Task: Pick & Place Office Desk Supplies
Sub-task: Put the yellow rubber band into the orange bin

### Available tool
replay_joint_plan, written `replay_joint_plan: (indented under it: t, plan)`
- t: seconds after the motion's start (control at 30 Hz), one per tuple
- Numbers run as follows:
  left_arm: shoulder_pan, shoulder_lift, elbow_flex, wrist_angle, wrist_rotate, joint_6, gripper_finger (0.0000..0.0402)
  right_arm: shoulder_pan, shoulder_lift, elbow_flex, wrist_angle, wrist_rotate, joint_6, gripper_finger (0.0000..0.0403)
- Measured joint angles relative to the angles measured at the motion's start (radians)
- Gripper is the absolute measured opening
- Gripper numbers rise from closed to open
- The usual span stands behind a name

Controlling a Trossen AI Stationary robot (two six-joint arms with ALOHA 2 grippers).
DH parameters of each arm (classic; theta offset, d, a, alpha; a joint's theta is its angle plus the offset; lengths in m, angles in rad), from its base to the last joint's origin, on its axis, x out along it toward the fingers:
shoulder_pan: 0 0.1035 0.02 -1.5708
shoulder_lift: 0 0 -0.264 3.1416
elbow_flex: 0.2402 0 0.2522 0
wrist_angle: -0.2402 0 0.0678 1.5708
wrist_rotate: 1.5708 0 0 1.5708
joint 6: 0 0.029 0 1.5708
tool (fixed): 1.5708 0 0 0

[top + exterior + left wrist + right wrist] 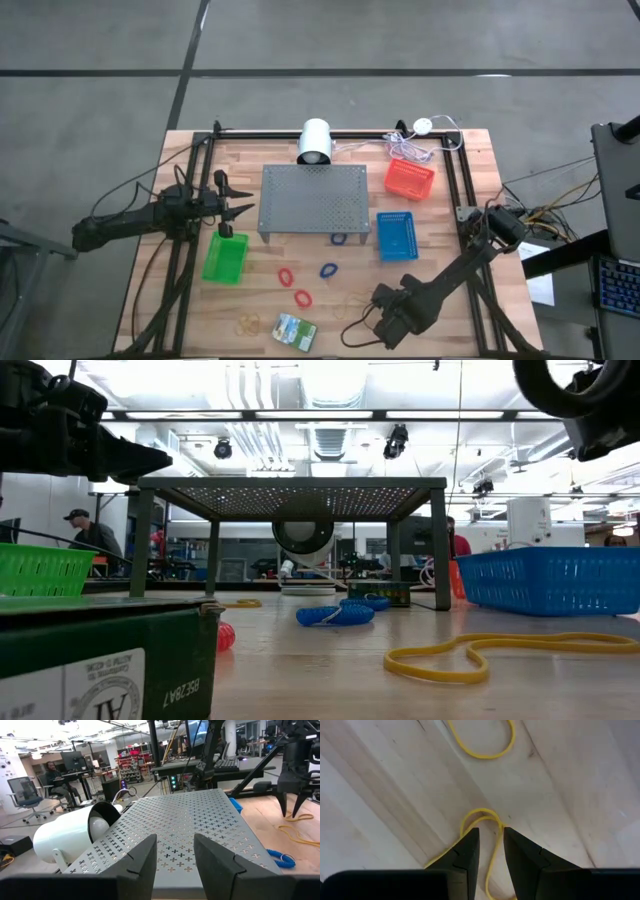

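Observation:
A yellow rubber band (481,815) lies flat on the wooden table near its front right, also seen low (500,650). My right gripper (491,831) points down at it, open by a narrow gap, a fingertip on each side of one strand of the band's loop. Whether they touch it I cannot tell. A second yellow band (485,747) lies just beyond. Red bands (286,275), a blue band (328,270), tan bands (248,323) and the green-and-white crayon box (295,330) lie flat toward the front. My left gripper (175,842) waits open and level at the table's left.
The grey perforated stand (313,200) fills the table's middle, with another blue band (339,239) at its near edge. A green basket (225,258) sits under my left gripper. A blue basket (397,236) and a red basket (409,179) stand right. A white lamp (316,142) sits at the back.

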Motion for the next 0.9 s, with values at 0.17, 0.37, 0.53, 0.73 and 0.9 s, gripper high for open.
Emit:
replay_joint_plan:
  t: [0.17,0.37,0.53,0.73,0.9]
  plan:
    - [0.0,0.0,0.0,0.0,0.0,0.0,0.0134,-0.001,0.0,-0.016,0.003,-0.006,-0.003,0.0086]
    - [0.0,0.0,0.0,0.0,0.0,0.0,0.0134,-0.002,-0.004,-0.04,0.028,-0.005,-0.003,0.0086]
    - [0.0,0.0,0.0,0.0,0.0,0.0,0.0134,-0.007,-0.008,-0.06,0.052,-0.016,-0.008,0.0086]
    - [0.0,0.0,0.0,0.0,0.0,0.0,0.0134,-0.013,-0.006,-0.059,0.05,-0.026,-0.032,0.0074]
    - [0.0,0.0,0.0,0.0,0.0,0.0,0.0134,-0.021,-0.005,-0.061,0.047,-0.045,-0.039,0.0049]
